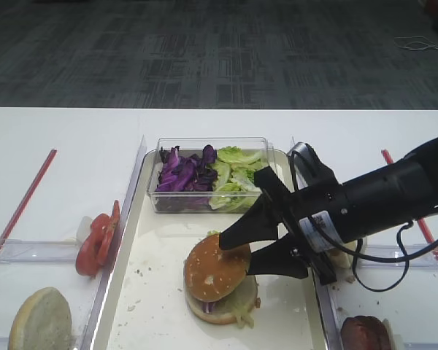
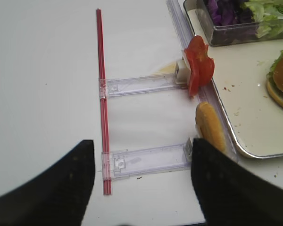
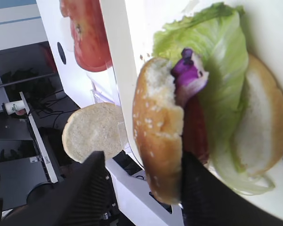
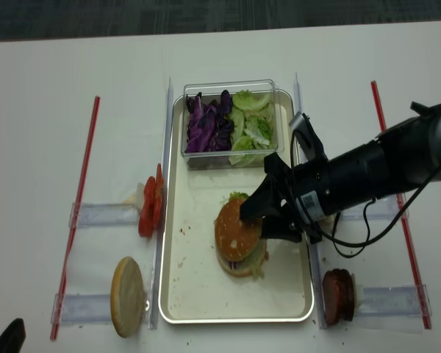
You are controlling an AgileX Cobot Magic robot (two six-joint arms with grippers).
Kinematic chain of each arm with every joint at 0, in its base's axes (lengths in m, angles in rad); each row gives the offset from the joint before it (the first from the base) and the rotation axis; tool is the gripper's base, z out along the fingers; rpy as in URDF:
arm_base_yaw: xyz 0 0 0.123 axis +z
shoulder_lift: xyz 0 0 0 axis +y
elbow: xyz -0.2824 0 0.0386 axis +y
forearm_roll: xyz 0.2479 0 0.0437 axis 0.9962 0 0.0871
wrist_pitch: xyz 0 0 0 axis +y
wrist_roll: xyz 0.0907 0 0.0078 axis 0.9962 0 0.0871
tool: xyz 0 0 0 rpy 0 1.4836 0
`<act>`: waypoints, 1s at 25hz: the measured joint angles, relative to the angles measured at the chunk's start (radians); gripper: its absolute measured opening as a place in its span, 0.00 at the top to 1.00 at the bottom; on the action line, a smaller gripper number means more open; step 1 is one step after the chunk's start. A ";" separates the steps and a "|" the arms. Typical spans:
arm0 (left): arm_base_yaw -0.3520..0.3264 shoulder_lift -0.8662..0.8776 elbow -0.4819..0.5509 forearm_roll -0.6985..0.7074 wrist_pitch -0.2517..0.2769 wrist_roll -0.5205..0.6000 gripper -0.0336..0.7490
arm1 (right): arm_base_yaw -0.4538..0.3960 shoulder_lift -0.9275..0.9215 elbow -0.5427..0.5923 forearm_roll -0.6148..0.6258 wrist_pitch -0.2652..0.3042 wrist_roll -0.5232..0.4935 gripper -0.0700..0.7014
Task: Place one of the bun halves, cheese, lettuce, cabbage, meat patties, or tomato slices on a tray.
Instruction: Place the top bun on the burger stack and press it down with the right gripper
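**Right pincer on the sesame bun top, over the stacked burger in the tray**

Right pincer (image 1: 242, 257): reaches in from the right, fingers black, set either side of the sesame bun top (image 1: 216, 267). In the right wrist view one finger presses the bun's underside edge and the other stands on the crust side; whether that one touches I cannot tell. Pincer is at a middling width, part open around the bun.

Bun top sits tilted on the stack. Under it, in the right wrist view: a scrap of purple cabbage (image 3: 188, 75), a red layer, a light green lettuce leaf (image 3: 217, 61), then the pale bun bottom (image 3: 262, 122). The stack rests on the tray (image 4: 206, 294) liner, toward the middle, with crumbs scattered nearby.

At the tray's far end: a clear plastic box (image 4: 228, 121) with purple cabbage on its left side and lettuce on its right.

Left of the tray on the white surface (image 1: 58, 146): tomato slices (image 1: 96, 242) standing on edge, and nearer the camera a pale seedless bun half (image 1: 40, 321). Right of the tray: a meat patty (image 4: 338, 294).

Red strips (image 4: 77, 213) run along the surface on both outer sides.

Left pincer (image 2: 141, 188): well apart from the tray, fingers spread wide, nothing between them.
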State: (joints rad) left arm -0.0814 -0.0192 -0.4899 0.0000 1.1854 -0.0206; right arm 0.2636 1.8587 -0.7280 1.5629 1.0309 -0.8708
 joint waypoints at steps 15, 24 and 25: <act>0.000 0.000 0.000 0.000 0.000 0.000 0.42 | 0.000 -0.052 0.000 -0.040 -0.039 0.043 0.42; 0.000 0.000 0.000 0.000 0.000 0.000 0.42 | 0.000 -0.110 0.000 -0.103 -0.081 0.093 0.42; 0.000 0.000 0.000 0.000 0.000 0.000 0.42 | 0.000 -0.115 0.000 -0.109 -0.082 0.098 0.42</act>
State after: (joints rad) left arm -0.0814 -0.0192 -0.4899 0.0000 1.1854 -0.0206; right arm 0.2636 1.7439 -0.7280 1.4536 0.9487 -0.7725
